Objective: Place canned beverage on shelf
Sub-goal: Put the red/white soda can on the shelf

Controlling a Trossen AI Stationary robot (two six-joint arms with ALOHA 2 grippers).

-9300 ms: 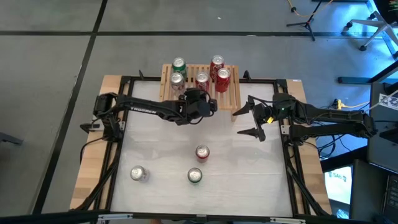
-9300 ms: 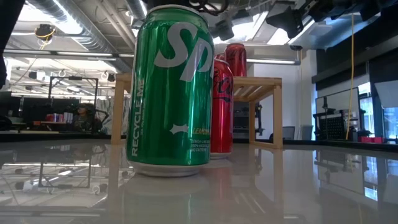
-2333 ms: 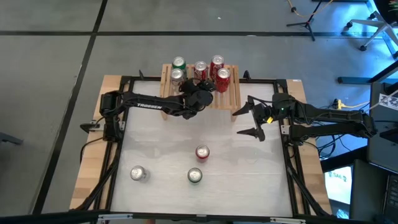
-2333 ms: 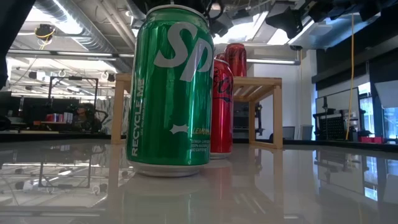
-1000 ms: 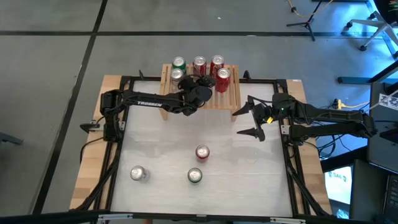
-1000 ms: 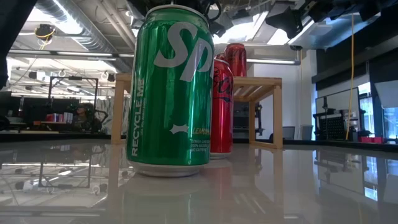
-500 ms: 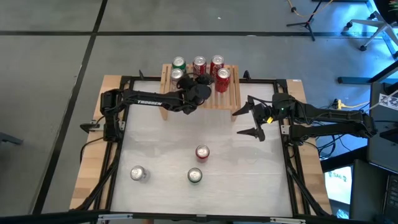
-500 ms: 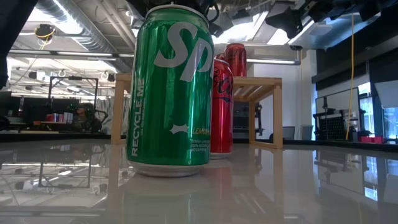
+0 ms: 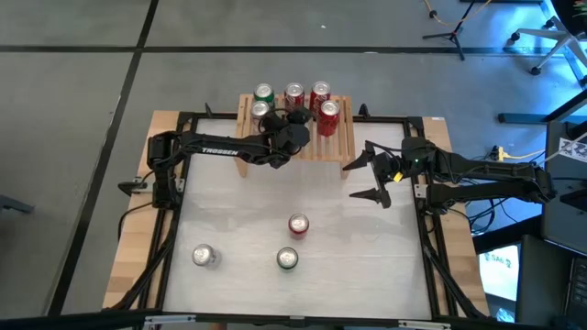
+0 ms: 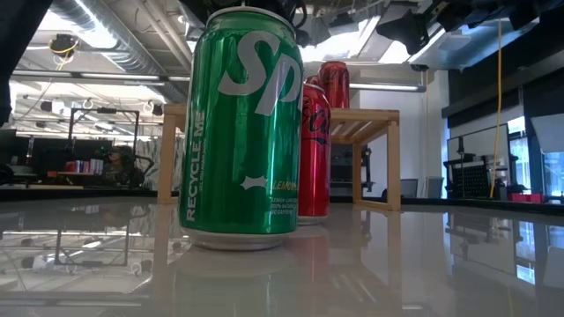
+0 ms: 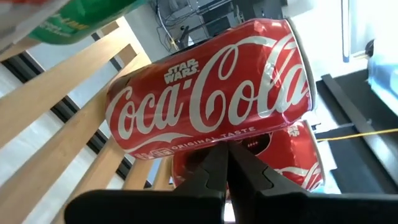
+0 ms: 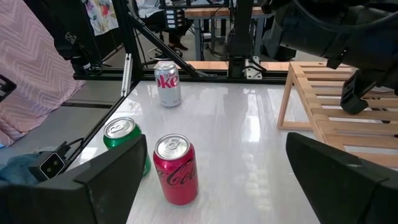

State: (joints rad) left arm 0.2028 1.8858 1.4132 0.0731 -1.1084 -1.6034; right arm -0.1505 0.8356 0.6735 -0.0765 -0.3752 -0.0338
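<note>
The light wooden shelf (image 9: 341,137) stands at the table's far edge. Several cans stand upright on its slats: a green one and a silver one at its left and three red ones, the middle one (image 9: 294,94) at the far edge. My left gripper (image 9: 295,117) is over the shelf, shut, just on the near side of that red Coca-Cola can (image 11: 211,99). My right gripper (image 9: 362,181) hovers open and empty over the table's right part, near the shelf's right leg. My left gripper's shut fingertips (image 11: 219,157) point level at the side wall of the red Coca-Cola can (image 11: 225,138), coming from the table's near side. The can stands upright on the shelf's slats. I cannot tell whether the tips touch it.
Three cans stand on the white table: a red one (image 9: 298,225), a green one (image 9: 287,259) and a silver one (image 9: 203,256) toward the near edge. They also show in the right wrist view: red (image 12: 175,169), green (image 12: 127,143), silver (image 12: 168,83). The green can (image 10: 242,132) fills the low view.
</note>
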